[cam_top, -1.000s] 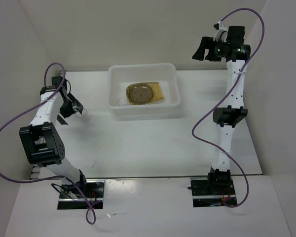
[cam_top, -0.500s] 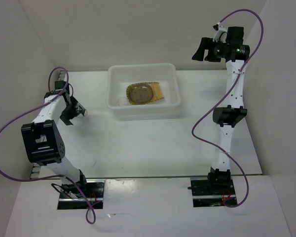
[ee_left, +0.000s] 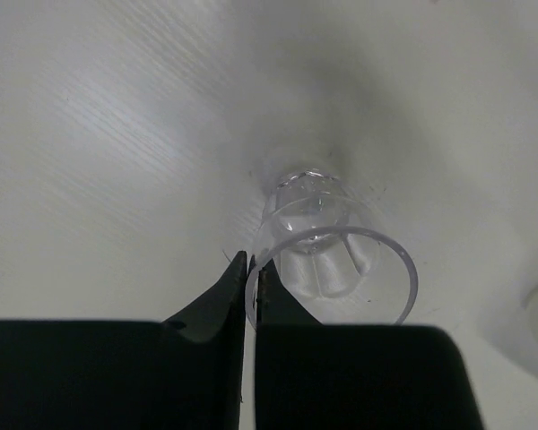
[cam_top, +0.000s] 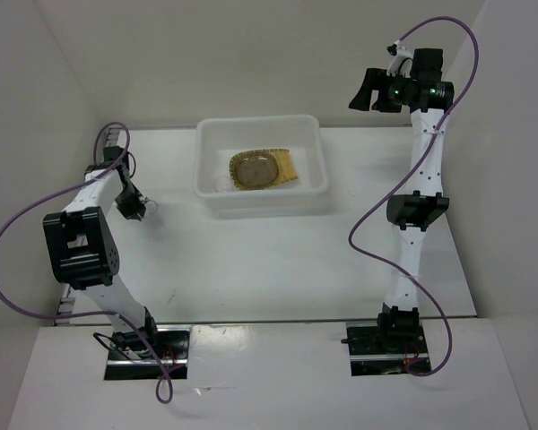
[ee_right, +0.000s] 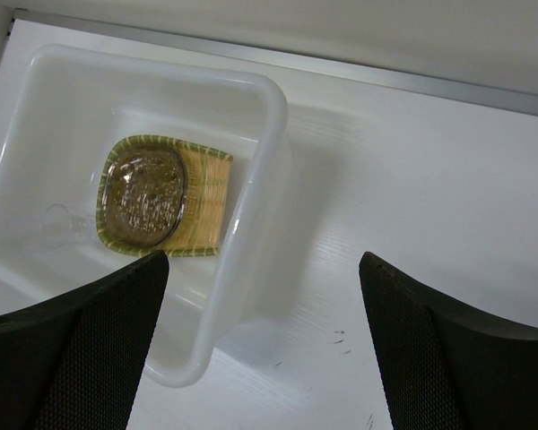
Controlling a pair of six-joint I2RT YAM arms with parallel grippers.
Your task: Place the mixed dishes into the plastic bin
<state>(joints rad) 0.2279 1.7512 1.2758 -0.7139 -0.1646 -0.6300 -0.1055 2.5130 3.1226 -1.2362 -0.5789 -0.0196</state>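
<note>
Pinching with the left fingers (ee_left: 206, 349): closed right down on the thin wall of the glass cup (ee_left: 332, 251), one tip inside the rim, the other outside. Finds the cup well left of the plastic bin (cam_top: 262, 202), out over the surface (cam_top: 278, 269); cannot tell whether the base rests there or hangs just clear. Over on the other side, spreads the right fingers (ee_right: 72, 349) wide, holding nothing, high above the bin's right end. Shows a tan plate (ee_right: 211, 193) flat inside the bin, a greyish plate (ee_right: 143, 193) on top of it.

Looks risky from here: with smooth glass held off-centre, could swing or slip out on the way to the bin. Could also clip the bin's left wall if carried low, or knock against the plates inside if let go from high up.

As for the cup: points its mouth up toward the wrist, base down; runs its long axis rim to base, close to upright, perhaps leaning slightly.
</note>
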